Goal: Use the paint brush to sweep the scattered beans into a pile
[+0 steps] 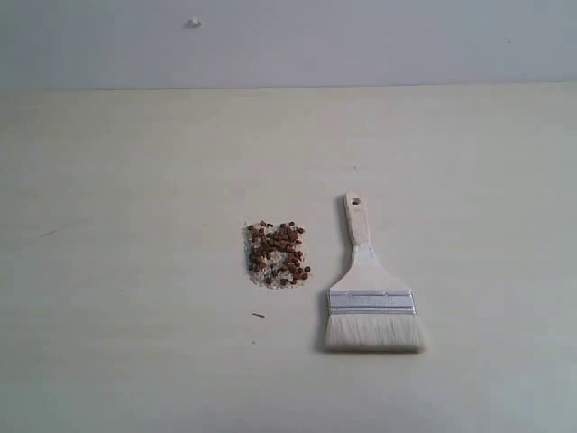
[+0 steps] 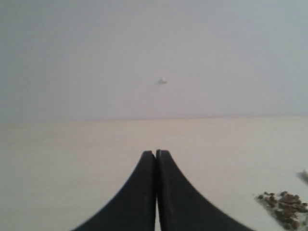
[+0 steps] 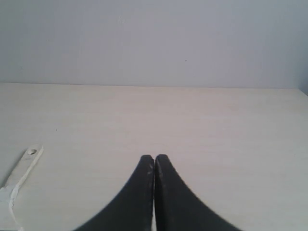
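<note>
Hovering empty with jaws pressed together, left gripper (image 2: 156, 152) moves and right gripper (image 3: 154, 157) waits; wide pale-wooden, silver-ferruled paint brush (image 1: 370, 290) lies just beside tiny reddish-brown beans (image 1: 277, 255), so a clumsy handle grab could scatter them.

The left gripper (image 2: 156, 153) has two matte black fingers, narrow at the rounded tips and flaring wide toward the base, one edge finely ridged. The right gripper (image 3: 154, 157) looks alike, slightly glossier.

Soft even light, slightly hazy
</note>
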Robot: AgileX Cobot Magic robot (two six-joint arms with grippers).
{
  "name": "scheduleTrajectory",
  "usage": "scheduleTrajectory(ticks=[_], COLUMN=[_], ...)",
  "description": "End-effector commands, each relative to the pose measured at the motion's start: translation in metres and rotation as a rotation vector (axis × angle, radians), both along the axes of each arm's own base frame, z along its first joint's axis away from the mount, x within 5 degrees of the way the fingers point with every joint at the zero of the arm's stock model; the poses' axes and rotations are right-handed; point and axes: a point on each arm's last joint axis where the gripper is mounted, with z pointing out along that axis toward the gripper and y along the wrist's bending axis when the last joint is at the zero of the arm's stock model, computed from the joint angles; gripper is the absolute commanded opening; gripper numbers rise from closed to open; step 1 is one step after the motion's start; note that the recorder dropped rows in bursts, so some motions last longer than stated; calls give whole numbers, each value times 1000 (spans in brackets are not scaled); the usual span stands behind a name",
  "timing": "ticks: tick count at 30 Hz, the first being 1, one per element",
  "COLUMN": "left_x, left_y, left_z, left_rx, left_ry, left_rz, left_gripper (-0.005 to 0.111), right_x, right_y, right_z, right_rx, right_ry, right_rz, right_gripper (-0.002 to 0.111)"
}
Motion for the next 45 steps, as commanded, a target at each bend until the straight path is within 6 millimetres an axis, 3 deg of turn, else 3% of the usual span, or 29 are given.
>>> scheduleTrajectory(ticks=[1, 8, 45], left_x=[3, 0, 0], left_y=[10, 19, 19], left_z=[-9, -25, -25], left_rx=[-42, -23, -22], left_ry=[115, 279, 278], left_rz=[113, 216, 217], left_gripper=[0, 0, 0], right_x=[0, 0, 0], right_y=[-1, -1, 0], right_z=[0, 0, 0], right_rx=[-4, -4, -5], right_ry=[-14, -14, -14], right_rz=[-8, -8, -6], right_gripper=[0, 0, 0])
